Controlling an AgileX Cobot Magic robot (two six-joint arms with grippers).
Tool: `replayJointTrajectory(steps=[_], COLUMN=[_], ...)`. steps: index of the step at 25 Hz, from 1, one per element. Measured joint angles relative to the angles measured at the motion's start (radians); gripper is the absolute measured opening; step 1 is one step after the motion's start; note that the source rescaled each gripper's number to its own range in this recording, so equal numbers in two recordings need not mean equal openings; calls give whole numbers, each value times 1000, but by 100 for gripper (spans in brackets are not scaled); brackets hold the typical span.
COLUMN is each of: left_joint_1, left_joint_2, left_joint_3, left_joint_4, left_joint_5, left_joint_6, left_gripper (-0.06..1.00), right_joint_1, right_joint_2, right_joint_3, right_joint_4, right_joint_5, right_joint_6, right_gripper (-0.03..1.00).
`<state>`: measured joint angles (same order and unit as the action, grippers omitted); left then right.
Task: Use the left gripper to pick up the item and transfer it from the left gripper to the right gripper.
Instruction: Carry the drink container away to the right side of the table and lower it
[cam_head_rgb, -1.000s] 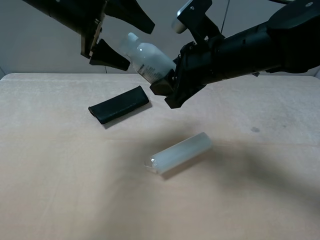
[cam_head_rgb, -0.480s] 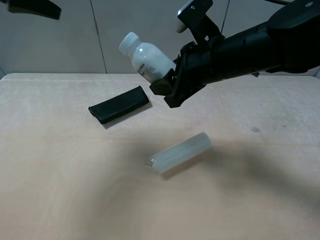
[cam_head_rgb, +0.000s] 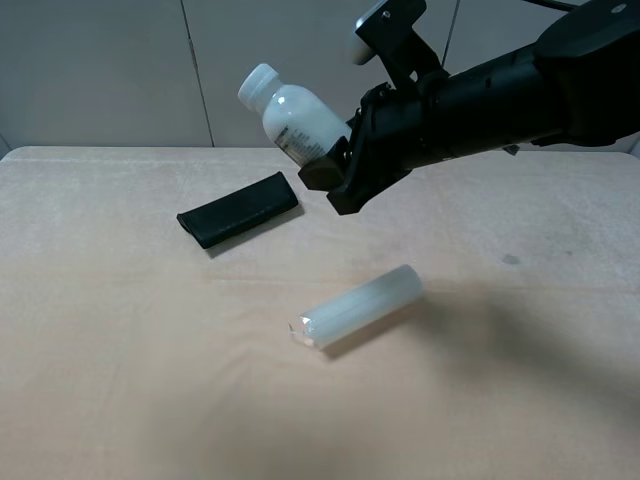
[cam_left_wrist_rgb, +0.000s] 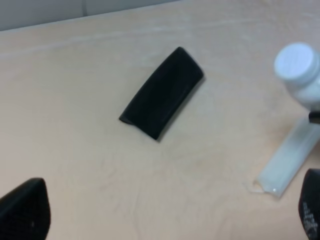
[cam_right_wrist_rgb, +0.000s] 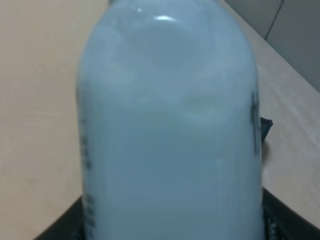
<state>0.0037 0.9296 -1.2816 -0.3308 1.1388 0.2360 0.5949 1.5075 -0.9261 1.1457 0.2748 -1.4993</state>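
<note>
- The small white plastic bottle with a white screw cap (cam_head_rgb: 294, 115) hung tilted in the air, up above and just past the flat black case (cam_head_rgb: 238, 209). The right gripper (cam_head_rgb: 336, 178) pinched it at the base.
- The left gripper (cam_left_wrist_rgb: 166, 212) had its jaws spread wide with nothing between them (only its own wrist view showed it).
- So the handover looked done to me, nothing obvious left.
- The right wrist view was mostly bottle. The translucent whitish cylinder (cam_head_rgb: 357, 305), lying near the case, only showed in the other two.

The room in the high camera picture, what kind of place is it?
Probably a robot test lab: a bare beige table, plain grey wall panels behind, and the right gripper holding a white bottle in the air.
</note>
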Motion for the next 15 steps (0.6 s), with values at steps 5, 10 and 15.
replayJointTrajectory(steps=[5,10,15], left_joint_1=[0,0,0], left_joint_2=[-255,-508,-741], left_joint_3=[223,408,545], left_joint_4=[7,11,26], left_joint_5=[-46,-79,-109], left_joint_6=[-3,-3,-3], left_gripper=[100,100,100], right_joint_1=[0,0,0], right_joint_2=[0,0,0], right_joint_3=[0,0,0], right_joint_4=[3,3,3], right_joint_5=[8,12,12], right_joint_6=[0,4,11], right_gripper=[0,0,0])
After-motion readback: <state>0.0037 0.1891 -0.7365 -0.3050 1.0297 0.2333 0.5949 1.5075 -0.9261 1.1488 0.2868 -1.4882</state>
